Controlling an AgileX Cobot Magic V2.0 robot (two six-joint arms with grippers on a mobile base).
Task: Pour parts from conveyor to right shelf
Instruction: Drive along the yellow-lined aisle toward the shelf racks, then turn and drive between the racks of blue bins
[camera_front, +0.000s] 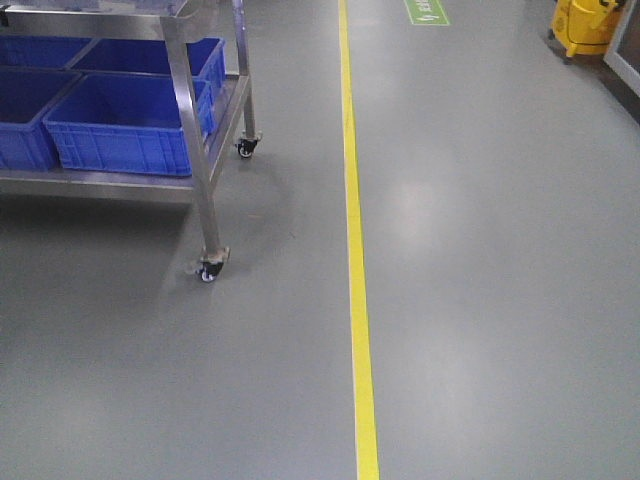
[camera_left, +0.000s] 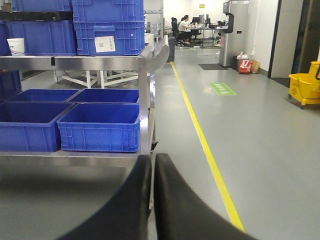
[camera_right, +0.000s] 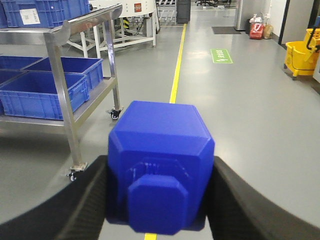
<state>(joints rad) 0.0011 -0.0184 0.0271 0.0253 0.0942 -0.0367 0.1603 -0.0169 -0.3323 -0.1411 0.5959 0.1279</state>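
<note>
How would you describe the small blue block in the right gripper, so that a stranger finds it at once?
Start at the stainless-steel rack beside the yellow floor line. Nearer the camera, the black right gripper clamps a bright-blue plastic block with bevelled edges and a stud. Unlike the large open blue bins on the rack, it is small and closed.

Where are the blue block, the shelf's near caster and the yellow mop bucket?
blue block (camera_right: 160, 160): right wrist view, on the face bearing the stud.
near caster (camera_front: 210, 268): exterior front view, on the wheel.
yellow mop bucket (camera_left: 304, 89): left wrist view, on its side wall.
</note>
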